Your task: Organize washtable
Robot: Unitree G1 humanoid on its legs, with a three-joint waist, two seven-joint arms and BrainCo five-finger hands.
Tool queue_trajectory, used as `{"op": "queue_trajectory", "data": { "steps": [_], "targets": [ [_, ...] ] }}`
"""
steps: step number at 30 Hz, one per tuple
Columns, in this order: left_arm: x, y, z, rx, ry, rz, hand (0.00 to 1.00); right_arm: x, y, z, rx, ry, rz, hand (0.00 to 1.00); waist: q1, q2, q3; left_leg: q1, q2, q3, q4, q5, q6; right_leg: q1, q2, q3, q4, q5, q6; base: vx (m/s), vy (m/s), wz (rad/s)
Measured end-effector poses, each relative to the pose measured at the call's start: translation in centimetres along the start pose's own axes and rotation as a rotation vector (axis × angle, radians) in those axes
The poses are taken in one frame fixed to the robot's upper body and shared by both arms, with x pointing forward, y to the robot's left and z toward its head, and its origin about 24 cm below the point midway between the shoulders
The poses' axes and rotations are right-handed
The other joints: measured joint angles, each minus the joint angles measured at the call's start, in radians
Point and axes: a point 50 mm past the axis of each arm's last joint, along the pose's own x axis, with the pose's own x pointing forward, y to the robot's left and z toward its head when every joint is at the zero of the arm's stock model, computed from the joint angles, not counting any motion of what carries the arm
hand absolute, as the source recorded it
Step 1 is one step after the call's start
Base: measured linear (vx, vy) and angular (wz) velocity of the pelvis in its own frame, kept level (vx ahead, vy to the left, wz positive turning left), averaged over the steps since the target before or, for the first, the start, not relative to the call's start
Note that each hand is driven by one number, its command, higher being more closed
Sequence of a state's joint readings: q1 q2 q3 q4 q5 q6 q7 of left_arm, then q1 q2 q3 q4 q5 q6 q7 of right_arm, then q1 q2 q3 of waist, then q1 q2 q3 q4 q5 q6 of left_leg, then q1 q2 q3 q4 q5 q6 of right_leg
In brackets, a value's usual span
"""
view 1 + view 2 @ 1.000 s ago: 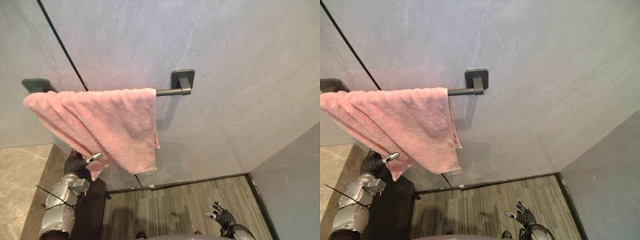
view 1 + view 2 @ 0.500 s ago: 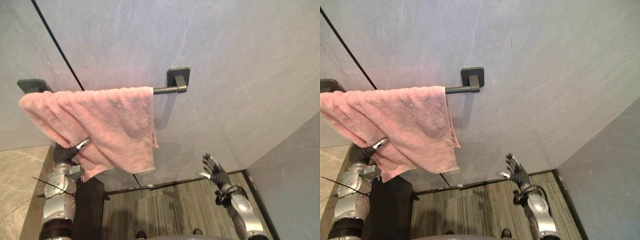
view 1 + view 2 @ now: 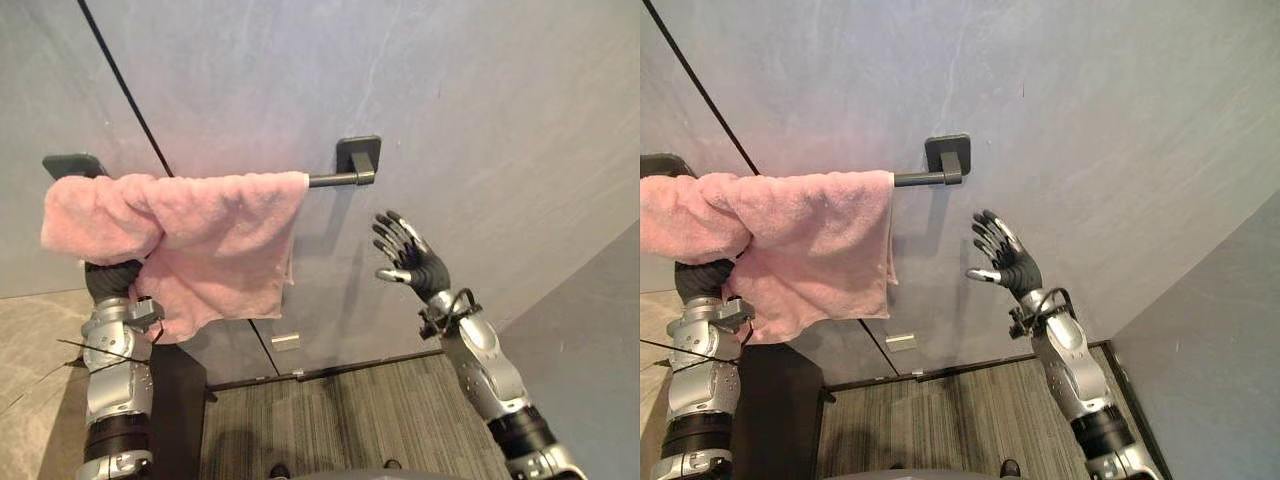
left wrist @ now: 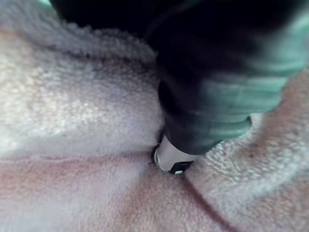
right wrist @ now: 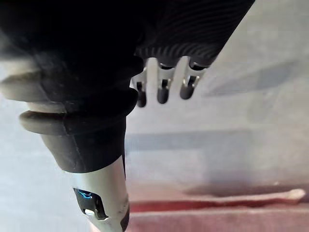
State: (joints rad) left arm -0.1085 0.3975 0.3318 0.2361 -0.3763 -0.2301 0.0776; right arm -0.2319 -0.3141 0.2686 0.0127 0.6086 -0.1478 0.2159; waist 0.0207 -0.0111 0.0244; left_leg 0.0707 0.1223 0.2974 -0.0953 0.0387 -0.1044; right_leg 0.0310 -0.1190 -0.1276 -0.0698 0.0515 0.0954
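1 pink towel (image 3: 205, 235) hangs bunched over 1 dark rail (image 3: 335, 181) (on 2 wall mounts (image 3: 358, 157)). The left hand (image 3: 108, 278) sits up inside its folds, its fingers closing on the cloth; its wrist view shows pile pressed close around it. The right hand (image 3: 408, 262) is spread wide and holds nothing, below the bare rail end.

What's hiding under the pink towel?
The left hand goes up under the pink towel: its dark ribbed cover shows, the rest is hidden. The towel bar is covered too, bare just at its right end.
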Motion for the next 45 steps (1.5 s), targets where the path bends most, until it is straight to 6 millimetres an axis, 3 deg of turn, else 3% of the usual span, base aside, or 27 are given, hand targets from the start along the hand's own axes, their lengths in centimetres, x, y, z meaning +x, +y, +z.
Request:
{"op": "queue_trajectory", "data": {
  "steps": [3, 10, 16, 22, 23, 32, 37, 45],
  "targets": [
    [-0.1, -1.2, -0.4, -0.002, 0.019, -0.059, 1.00, 2.6, 1.0, 1.3, -0.034, -0.031, 0.075, 0.00, 0.012, 0.000, 0.000, -0.004, 0.001, -0.003, 0.000, 0.003, 0.000, -0.001, 0.001, 0.001, -0.003, 0.004, -0.005, -0.02, -0.012, 0.03],
    [-0.5, -2.6, -1.2, -0.017, 0.050, -0.120, 1.00, 6.6, 2.1, 1.4, -0.096, 0.009, 0.126, 0.00, 0.024, 0.000, 0.000, -0.013, 0.001, 0.000, 0.000, 0.011, 0.003, -0.001, 0.002, 0.002, -0.025, 0.026, -0.008, -0.03, -0.007, -0.01],
    [-0.8, -3.8, -1.8, -0.074, 0.073, -0.144, 1.00, 9.4, 2.8, 1.0, -0.105, 0.054, 0.112, 0.00, 0.050, 0.000, 0.000, -0.016, 0.012, -0.006, -0.001, 0.022, -0.004, -0.001, 0.014, -0.003, -0.025, 0.032, -0.016, -0.05, -0.022, 0.02],
    [-0.5, -4.1, -1.9, -0.099, 0.083, -0.141, 1.00, 11.2, 4.1, 0.8, -0.086, 0.086, 0.116, 0.00, 0.050, 0.007, 0.004, -0.027, 0.022, -0.021, -0.006, 0.035, -0.005, -0.004, 0.024, -0.009, -0.026, 0.039, -0.024, -0.07, -0.021, 0.06],
    [-0.5, -4.3, -1.9, -0.099, 0.085, -0.148, 1.00, 11.5, 4.2, 1.1, -0.092, 0.086, 0.115, 1.00, 0.050, 0.008, 0.004, -0.030, 0.023, -0.022, -0.007, 0.036, -0.005, -0.005, 0.025, -0.011, -0.026, 0.040, -0.024, -0.06, -0.002, 0.04],
    [-0.3, -4.9, -2.1, -0.100, 0.091, -0.165, 1.00, 12.7, 5.3, 2.0, -0.163, 0.064, 0.146, 1.00, 0.050, 0.008, 0.005, -0.054, 0.038, -0.026, -0.006, 0.055, -0.012, -0.024, 0.032, -0.030, -0.027, 0.052, -0.031, -0.03, -0.007, 0.03],
    [-0.2, -4.7, -2.0, -0.100, 0.088, -0.158, 1.00, 12.1, 4.0, 3.0, -0.247, 0.026, 0.118, 1.00, 0.051, 0.008, 0.005, -0.055, 0.036, -0.026, -0.006, 0.055, -0.012, -0.024, 0.032, -0.031, -0.028, 0.052, -0.031, 0.00, 0.000, 0.01],
    [0.0, -3.5, -1.6, -0.106, 0.069, -0.104, 1.00, 10.1, 1.5, 2.8, -0.199, 0.004, 0.016, 1.00, 0.050, 0.007, 0.005, -0.055, 0.035, -0.024, -0.001, 0.057, -0.010, -0.024, 0.032, -0.030, -0.028, 0.053, -0.030, 0.00, 0.000, 0.00]
  ]
}}
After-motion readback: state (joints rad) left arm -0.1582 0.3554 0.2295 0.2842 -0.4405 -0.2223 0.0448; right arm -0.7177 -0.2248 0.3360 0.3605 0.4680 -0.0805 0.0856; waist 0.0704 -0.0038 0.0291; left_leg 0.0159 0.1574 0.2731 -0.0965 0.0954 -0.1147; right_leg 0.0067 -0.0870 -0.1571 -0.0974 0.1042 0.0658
